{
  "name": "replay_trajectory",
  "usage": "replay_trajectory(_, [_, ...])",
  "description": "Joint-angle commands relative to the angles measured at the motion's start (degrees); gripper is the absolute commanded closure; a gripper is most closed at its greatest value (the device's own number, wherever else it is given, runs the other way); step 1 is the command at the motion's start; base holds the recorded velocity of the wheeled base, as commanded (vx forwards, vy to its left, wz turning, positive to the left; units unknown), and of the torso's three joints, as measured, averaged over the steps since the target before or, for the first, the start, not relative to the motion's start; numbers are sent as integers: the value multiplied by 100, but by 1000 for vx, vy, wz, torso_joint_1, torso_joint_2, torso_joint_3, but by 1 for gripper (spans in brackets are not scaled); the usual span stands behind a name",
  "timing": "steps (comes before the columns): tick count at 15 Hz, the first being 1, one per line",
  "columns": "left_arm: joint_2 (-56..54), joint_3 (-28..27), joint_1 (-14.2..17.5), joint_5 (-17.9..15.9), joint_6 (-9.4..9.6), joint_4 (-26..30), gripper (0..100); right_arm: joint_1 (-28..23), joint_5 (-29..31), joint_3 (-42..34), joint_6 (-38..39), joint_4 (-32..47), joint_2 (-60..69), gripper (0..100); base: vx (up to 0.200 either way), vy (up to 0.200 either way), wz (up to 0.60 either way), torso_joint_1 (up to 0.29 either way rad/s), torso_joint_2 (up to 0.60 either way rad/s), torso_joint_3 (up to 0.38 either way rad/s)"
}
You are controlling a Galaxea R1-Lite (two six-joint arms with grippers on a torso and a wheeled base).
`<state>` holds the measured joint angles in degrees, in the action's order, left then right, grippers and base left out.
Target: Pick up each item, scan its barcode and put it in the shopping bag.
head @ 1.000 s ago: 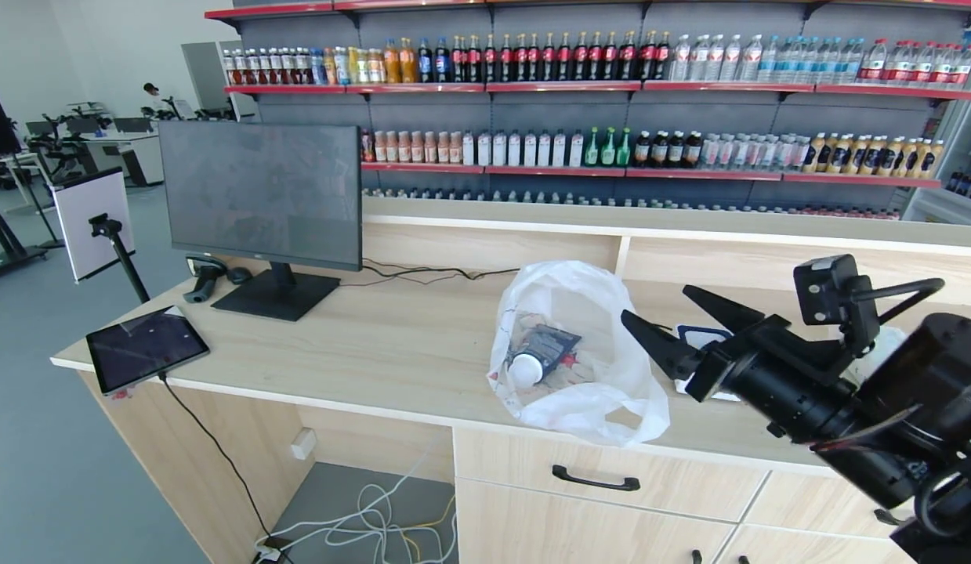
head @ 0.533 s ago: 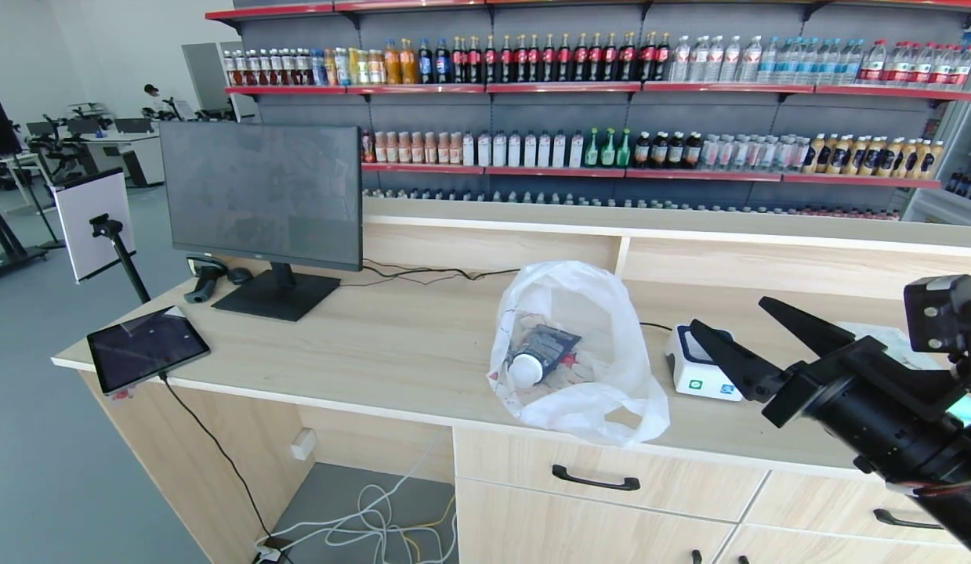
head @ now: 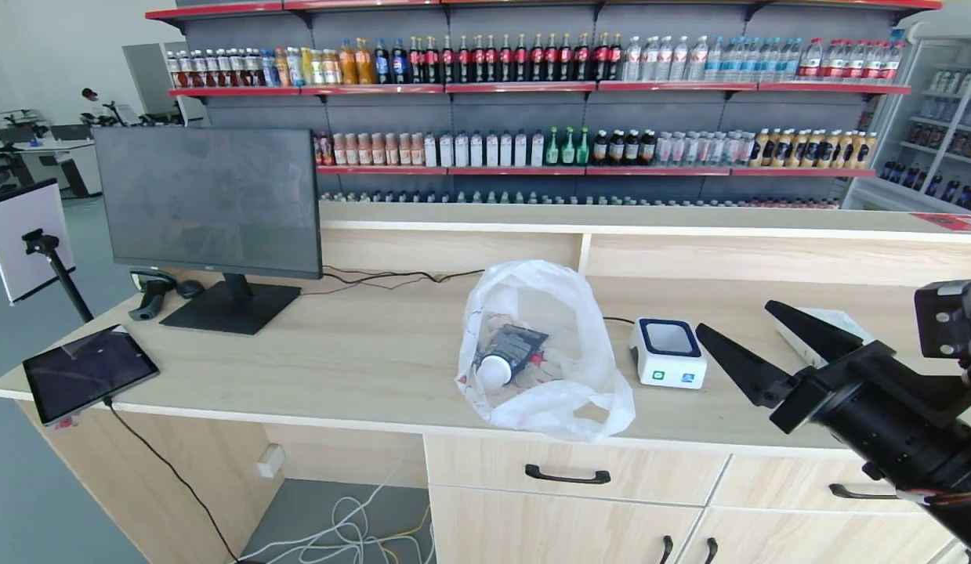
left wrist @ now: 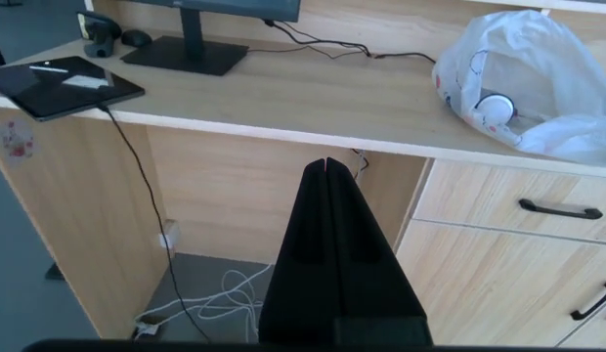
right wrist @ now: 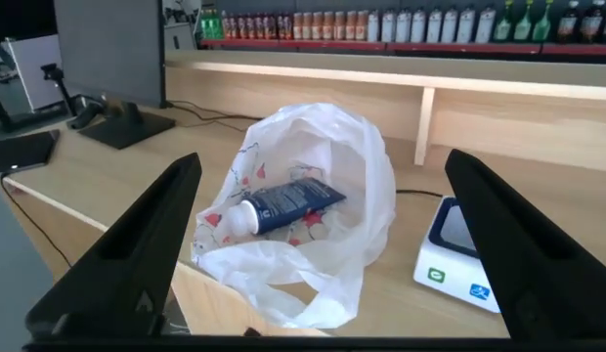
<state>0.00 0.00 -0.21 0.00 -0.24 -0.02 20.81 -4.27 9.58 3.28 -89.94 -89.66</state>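
Right gripper had drawn back from the edge of the shopping bag toward the robot's right; the head camera had panned too. Jaws spread wide, empty. Bag lay on the tabletop ahead of those jaws, a tube inside it. Scanner sat between bag and jaws. Left gripper hung below the tabletop's edge, jaws pressed together.

**Right gripper wide open, left gripper closed**

Your right arm extends in from the lower right of the head view, angled up and to the left, with its wrist camera riding on top. Its two black fingers are spread far apart. On your left gripper, the fingers are pressed flat together into one wedge.
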Motion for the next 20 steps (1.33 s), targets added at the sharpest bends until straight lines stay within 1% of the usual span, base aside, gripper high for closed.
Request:
replay_trajectory(1, [0,0,3,0,-2,-6,100,2,-4,-9,-3,-6,-34,0,0,0,-600,2,7,-2])
replay_trajectory(3, [0,0,3,0,7,-6,100,2,-4,0,-3,-6,-43,0,0,0,-600,5,2,0])
replay_trajectory(7, [0,0,3,0,7,-6,100,2,-4,-27,-73,-6,1,0,0,0,0,0,0,0])
replay_trajectory(11, [0,0,3,0,7,-6,100,-7,-4,-229,-170,-6,89,0,0,0,0,0,0,0])
replay_trajectory(12, [0,0,3,0,-2,2,100,-7,-4,-211,-214,-6,89,0,0,0,0,0,0,0])
replay_trajectory(13, [0,0,3,0,7,2,100,-7,-4,-35,-284,-6,107,0,0,0,0,0,0,0])
replay_trajectory(16, [0,0,3,0,7,2,100,-51,5,-220,-328,-6,265,0,0,-200,0,-2,4,1])
replay_trajectory(20, [0,0,3,0,-2,2,100,-95,5,-176,-310,-6,247,0,0,-200,0,5,6,1])
